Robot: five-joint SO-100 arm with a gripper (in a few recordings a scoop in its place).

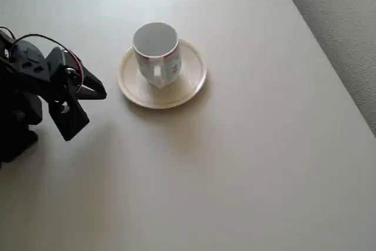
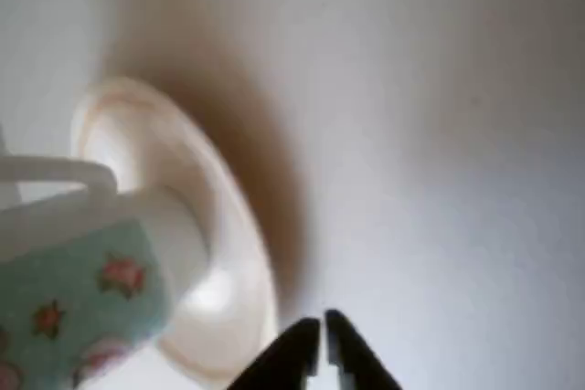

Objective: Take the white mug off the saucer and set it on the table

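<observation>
Overhead view, as I log it: white mug (image 1: 156, 51) upright on saucer (image 1: 191, 83) in upper middle of view, handle toward near edge; gripper (image 1: 88, 107) left, jaws nearly closed, empty.

Grey textured floor (image 1: 346, 33) beyond the tabletop's right edge, overhead view

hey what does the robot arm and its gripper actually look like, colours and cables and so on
The arm is matte black all over, built from blocky, angular segments. Thin red and black cables loop over its top, and a small silvery metal part sits beside them. The gripper is black too: one finger is narrow and pointed, the other broad and flat. In the wrist view, the fingers taper to dark points.
</observation>
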